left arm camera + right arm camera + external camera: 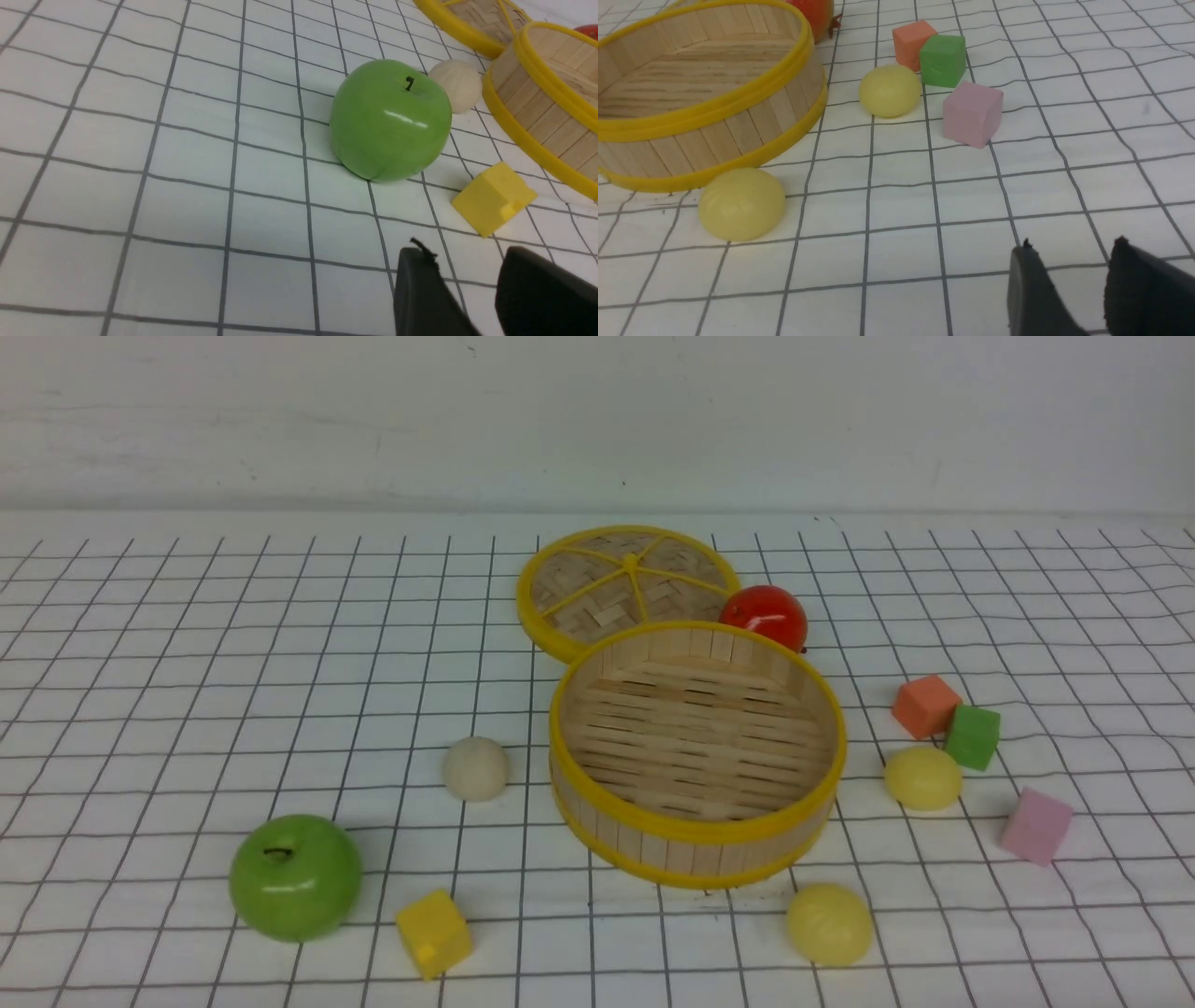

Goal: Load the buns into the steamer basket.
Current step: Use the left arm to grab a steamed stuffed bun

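Note:
The steamer basket (pixel 698 829) stands empty in the middle of the checked cloth; it also shows in the left wrist view (pixel 542 116) and the right wrist view (pixel 738 116). A cream-white bun (pixel 476 768) lies left of it, also in the left wrist view (pixel 458 84). One pale yellow bun (pixel 922 777) lies right of the basket, another (pixel 829 924) in front of it; both show in the right wrist view (pixel 890 90) (pixel 741 203). My left gripper (pixel 467 254) and right gripper (pixel 1071 247) are open and empty, apart from all buns. Neither shows in the front view.
A green apple (pixel 296 876) and a yellow cube (pixel 434 933) lie front left. The flat woven lid (pixel 627 586) and a red pomegranate (pixel 764 615) are behind the basket. Orange (pixel 925 706), green (pixel 973 736) and pink (pixel 1035 826) cubes lie to the right.

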Motion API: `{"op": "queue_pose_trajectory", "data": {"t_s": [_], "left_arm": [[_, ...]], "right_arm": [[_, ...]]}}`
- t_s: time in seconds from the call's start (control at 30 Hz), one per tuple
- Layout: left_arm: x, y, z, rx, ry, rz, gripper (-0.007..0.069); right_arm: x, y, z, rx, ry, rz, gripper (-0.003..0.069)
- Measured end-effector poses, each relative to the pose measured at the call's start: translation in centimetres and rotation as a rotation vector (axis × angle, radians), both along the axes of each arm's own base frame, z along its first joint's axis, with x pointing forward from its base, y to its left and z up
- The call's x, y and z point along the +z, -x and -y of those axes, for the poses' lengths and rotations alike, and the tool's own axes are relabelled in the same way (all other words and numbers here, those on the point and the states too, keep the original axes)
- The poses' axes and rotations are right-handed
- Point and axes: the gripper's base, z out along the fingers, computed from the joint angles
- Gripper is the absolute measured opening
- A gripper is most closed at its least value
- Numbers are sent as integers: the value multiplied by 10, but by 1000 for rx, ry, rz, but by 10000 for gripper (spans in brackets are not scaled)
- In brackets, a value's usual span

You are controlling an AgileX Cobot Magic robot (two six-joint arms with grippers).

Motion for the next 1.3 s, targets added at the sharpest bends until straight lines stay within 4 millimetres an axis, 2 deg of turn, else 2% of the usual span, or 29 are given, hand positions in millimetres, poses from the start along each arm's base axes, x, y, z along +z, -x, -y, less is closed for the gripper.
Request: {"op": "queue_pose_trajectory", "data": {"t_s": [0.27,0.33,0.5,0.67,0.73,0.8,0.87,0.9,0.93,1.0,1.1,1.13,1.17,1.2,1.27,1.3], "left_arm": [[2,0,1,0,48,17,237],[7,-1,4,5,169,44,237],[23,-3,6,54,626,117,237],[35,-4,0,101,831,213,223],[38,-3,2,86,839,198,207],[63,4,8,-15,758,183,144],[91,16,13,-107,604,194,72],[94,17,13,-116,594,192,64],[113,22,16,-163,494,163,12],[138,19,22,-206,345,7,-13],[153,-2,25,-207,166,-272,-13],[154,-4,25,-206,153,-292,-13],[156,-15,25,-193,90,-389,-13],[156,-36,23,-161,-8,-511,-13],[151,-66,21,-121,-124,-612,-13],[150,-69,21,-119,-135,-621,-13]], "right_arm": [[0,0,0,0,0,0,239],[0,0,0,0,0,0,239],[0,0,0,0,0,0,239],[0,0,0,0,0,0,239],[0,0,0,0,0,0,239],[0,0,0,0,0,0,239],[0,0,0,0,0,0,239],[0,0,0,0,0,0,239],[0,0,0,0,0,0,239],[0,0,0,0,0,0,239],[0,0,0,0,0,0,239],[0,0,0,0,0,0,239],[0,0,0,0,0,0,239],[0,0,0,0,0,0,239],[0,0,0,0,0,0,239],[0,0,0,0,0,0,239]]}}
